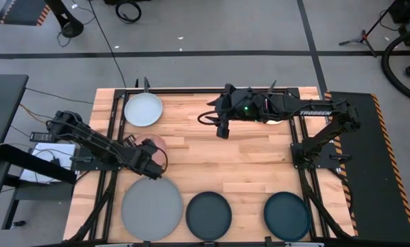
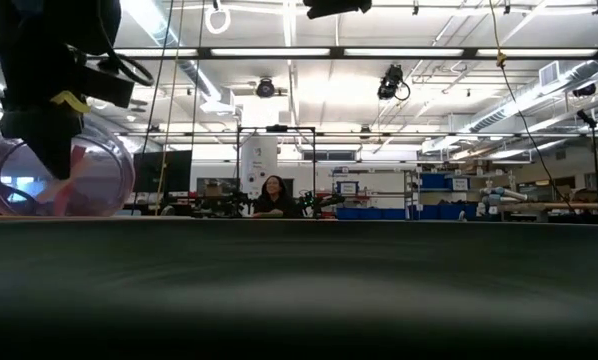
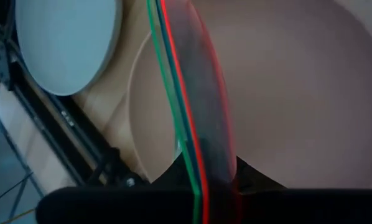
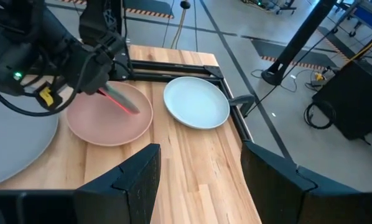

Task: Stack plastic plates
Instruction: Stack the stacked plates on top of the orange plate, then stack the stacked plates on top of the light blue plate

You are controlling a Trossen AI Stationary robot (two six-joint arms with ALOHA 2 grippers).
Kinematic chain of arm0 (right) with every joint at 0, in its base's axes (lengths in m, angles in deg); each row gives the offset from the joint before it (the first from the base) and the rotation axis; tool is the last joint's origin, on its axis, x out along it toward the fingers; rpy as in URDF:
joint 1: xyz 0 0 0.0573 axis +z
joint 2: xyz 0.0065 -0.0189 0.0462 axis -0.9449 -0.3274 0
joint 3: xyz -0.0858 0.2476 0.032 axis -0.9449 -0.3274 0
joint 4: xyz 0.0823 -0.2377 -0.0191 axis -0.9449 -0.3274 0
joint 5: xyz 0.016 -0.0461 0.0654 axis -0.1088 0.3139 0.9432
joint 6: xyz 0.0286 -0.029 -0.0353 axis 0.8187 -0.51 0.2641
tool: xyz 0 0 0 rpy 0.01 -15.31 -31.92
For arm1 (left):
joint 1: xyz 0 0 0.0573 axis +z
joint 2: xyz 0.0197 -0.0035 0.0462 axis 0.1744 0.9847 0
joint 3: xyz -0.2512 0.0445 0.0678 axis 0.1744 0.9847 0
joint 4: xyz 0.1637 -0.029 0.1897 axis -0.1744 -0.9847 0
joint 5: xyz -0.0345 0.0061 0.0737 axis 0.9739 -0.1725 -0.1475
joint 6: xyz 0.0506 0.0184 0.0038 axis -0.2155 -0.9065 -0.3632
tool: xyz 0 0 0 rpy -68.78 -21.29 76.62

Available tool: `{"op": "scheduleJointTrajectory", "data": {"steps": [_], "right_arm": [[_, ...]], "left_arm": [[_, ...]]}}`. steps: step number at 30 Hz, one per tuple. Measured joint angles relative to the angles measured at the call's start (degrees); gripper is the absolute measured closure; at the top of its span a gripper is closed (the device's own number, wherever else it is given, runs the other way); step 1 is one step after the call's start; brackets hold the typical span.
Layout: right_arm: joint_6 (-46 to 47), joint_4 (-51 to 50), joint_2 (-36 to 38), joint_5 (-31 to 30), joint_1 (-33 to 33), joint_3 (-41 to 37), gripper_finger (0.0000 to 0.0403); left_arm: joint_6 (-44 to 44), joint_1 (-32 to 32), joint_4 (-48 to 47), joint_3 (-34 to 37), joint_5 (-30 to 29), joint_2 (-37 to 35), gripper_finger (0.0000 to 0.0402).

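Legible text: one word only, "TROSSEN", white capitals on the forearm of the right arm [image 1: 313, 110], right of centre in the upper half of the high view. The low view, upper centre, shows signs and screens in the room behind the table, too small to read. Both wrist views: no readable lettering or numbers.

L gripper [image 1: 152, 156] low over table, arm stretched in from left edge, fingers pinched on thin plate edge. R gripper [image 1: 223, 130] raised mid-table, well apart from L, fingers spread, empty.
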State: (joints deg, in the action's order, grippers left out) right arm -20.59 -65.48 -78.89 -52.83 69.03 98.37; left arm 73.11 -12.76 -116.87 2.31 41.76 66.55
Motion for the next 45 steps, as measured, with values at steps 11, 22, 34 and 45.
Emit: {"op": "scheduleJointTrajectory", "data": {"steps": [11,22,34,45], "right_arm": [[5.1,-3.3,0.0,-2.9,2.1,0.1,0.0153],[9.4,-16.6,0.0,-0.7,3.7,0.1,0.0091],[7.2,-25.6,0.0,9.3,5.0,0.1,0.0084],[-5.4,-23.7,0.0,11.0,2.0,0.0,0.0084]], "left_arm": [[-6.0,2.5,6.2,0.4,4.1,0.0,0.0302],[-8.5,6.0,3.1,0.3,14.9,-1.0,0.0155],[1.5,5.4,24.2,0.3,19.1,-0.8,0.0141],[5.9,5.2,14.8,-10.3,19.5,11.0,0.0188]]}}
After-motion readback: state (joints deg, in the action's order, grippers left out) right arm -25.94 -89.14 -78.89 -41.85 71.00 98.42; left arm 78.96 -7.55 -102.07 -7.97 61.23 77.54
